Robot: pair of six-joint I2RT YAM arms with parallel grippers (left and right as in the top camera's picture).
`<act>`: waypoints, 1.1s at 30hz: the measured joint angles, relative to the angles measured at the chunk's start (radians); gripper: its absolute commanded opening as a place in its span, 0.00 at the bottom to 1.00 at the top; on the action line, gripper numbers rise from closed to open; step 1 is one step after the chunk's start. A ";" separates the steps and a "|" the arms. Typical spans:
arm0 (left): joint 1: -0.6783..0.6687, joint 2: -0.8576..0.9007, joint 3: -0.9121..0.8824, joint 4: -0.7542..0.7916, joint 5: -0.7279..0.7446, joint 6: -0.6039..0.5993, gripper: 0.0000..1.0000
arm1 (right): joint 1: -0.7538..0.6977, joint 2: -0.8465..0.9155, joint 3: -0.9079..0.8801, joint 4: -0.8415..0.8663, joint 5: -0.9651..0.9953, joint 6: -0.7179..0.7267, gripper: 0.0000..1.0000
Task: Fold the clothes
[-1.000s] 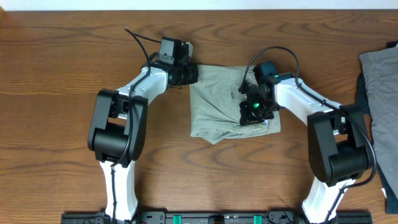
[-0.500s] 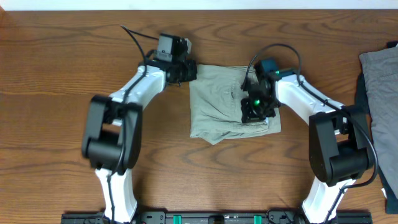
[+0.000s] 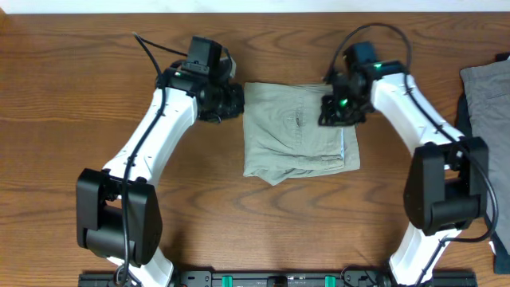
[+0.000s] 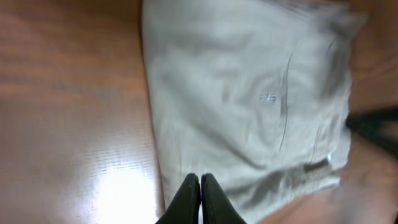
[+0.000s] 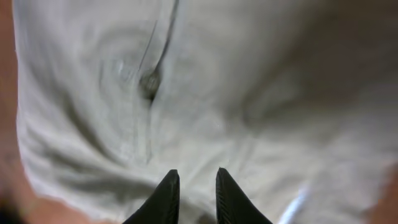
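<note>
While the shorts lie folded in a small square in the middle of the table, both arms have moved. A moment ago the right gripper sat low on the right side of the shorts. Now it is up by the top right corner. The left gripper was at the top left corner. Now it sits a bit lower, right at the left edge, and its arm is stretched out long.

From the left wrist we see its two fingers pressed together with nothing between them, over the left edge of the cloth. From the right wrist we see the fingers a little apart, with no cloth in the gap. They hang over the shorts near a seam and a dark spot. That spot may be the button, but the view is blurry, so we are not sure.

We think the fold is done or nearly done, and the arms are moving to new spots on the shorts. The bottom edge looks a bit bumpy.

The table is brown wood and shines in the light. A grey garment lies far off at the right edge, well apart from the shorts. Behind the table we see only a pale strip, so we cannot tell more of the room.
</note>
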 measured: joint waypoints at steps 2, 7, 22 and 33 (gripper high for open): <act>-0.030 0.000 -0.006 -0.018 0.000 0.000 0.06 | -0.029 0.000 0.001 0.055 0.004 -0.003 0.16; -0.119 0.001 -0.033 -0.010 0.000 -0.009 0.05 | -0.074 0.001 0.002 0.181 0.044 -0.009 0.19; -0.200 0.157 -0.111 0.024 -0.050 -0.151 0.06 | -0.070 0.167 0.002 0.422 0.116 -0.027 0.04; -0.176 0.220 -0.108 0.034 -0.052 -0.121 0.07 | -0.071 0.197 0.035 0.252 0.138 -0.029 0.01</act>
